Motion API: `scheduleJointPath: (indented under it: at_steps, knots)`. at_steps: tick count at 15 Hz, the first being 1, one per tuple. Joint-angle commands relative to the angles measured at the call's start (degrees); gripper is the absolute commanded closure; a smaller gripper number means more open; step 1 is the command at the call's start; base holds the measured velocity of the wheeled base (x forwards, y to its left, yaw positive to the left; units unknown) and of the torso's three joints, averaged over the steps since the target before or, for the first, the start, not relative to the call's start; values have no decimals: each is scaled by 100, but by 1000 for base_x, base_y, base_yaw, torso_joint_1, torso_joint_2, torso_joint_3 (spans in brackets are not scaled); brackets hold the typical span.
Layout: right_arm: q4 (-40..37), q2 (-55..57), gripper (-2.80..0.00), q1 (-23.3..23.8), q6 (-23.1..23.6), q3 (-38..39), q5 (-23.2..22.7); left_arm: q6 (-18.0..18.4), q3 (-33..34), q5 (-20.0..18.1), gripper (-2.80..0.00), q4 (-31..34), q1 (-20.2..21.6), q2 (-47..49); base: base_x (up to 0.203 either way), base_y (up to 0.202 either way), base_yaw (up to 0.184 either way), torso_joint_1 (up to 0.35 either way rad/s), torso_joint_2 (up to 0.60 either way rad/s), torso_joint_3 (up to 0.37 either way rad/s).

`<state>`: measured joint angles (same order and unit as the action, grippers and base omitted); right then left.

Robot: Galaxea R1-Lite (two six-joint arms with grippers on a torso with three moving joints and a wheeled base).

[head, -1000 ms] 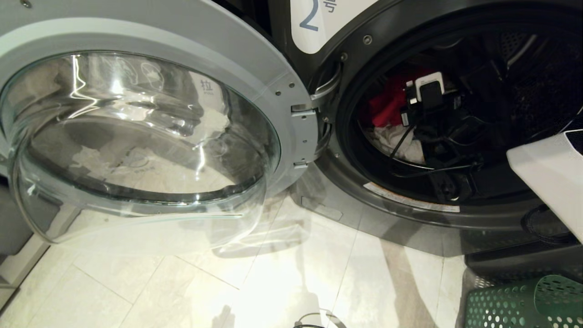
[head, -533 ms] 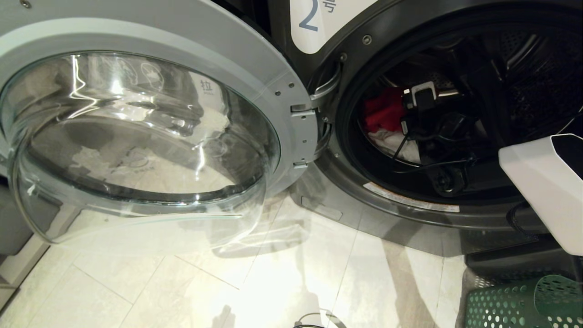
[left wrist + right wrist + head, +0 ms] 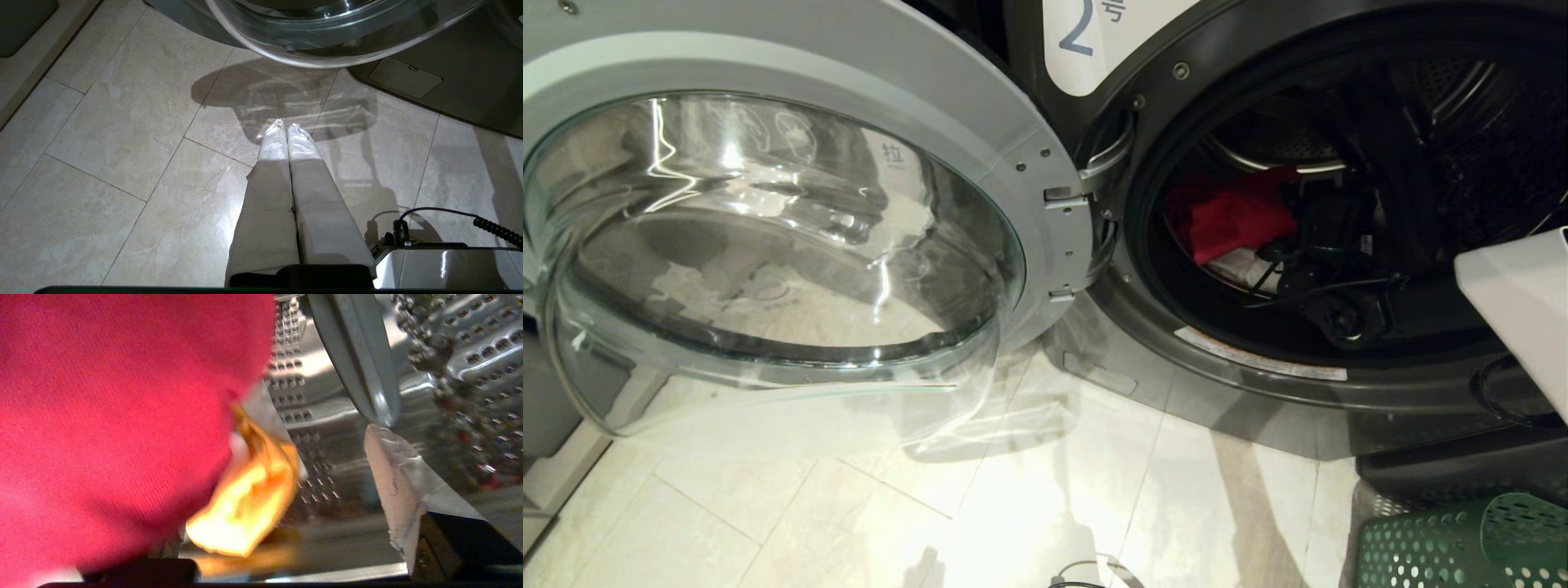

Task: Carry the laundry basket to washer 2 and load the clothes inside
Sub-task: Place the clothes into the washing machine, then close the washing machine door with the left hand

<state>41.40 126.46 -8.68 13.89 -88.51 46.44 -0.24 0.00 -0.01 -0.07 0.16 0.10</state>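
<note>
Washer 2 (image 3: 1176,49) stands with its round glass door (image 3: 768,229) swung wide to the left. My right gripper (image 3: 1327,220) reaches inside the drum. It is open (image 3: 314,412), with bare perforated drum wall between its fingers (image 3: 392,477). The clothes lie in the drum: a red-pink garment (image 3: 1229,220) beside the gripper, a white one (image 3: 1241,265) under it, and a yellow-orange one (image 3: 245,498) close by one finger. The red cloth (image 3: 114,428) hides most of that finger. The dark green laundry basket (image 3: 1445,543) sits on the floor at the lower right. My left gripper (image 3: 284,127) hangs shut over the tiles.
The open door overhangs the floor at the left. The washer's lower front panel (image 3: 449,85) and drum rim (image 3: 1258,359) lie just ahead. My white right forearm (image 3: 1519,302) crosses the drum opening at the right. Pale floor tiles (image 3: 849,514) spread in front.
My right gripper has opened and its wrist has turned and shifted right and lower in the drum. The red garment has dropped and spread out beside it. The left arm has not moved.
</note>
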Motion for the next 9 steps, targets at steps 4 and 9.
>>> scheduleJointPath:
  at_steps: [4, 9]
  knots:
    - [203, -1508, -280, -454, -35, 1699, -168, -2, 0, 1, 0, -1, 2, -1, 0, 0, 0, 0, 0, 0]
    - [246, -3250, -280, -1192, 21, 3565, -191, -2, 0, 1, 0, -1, 2, -1, 0, 0, 0, 0, 0, 0]
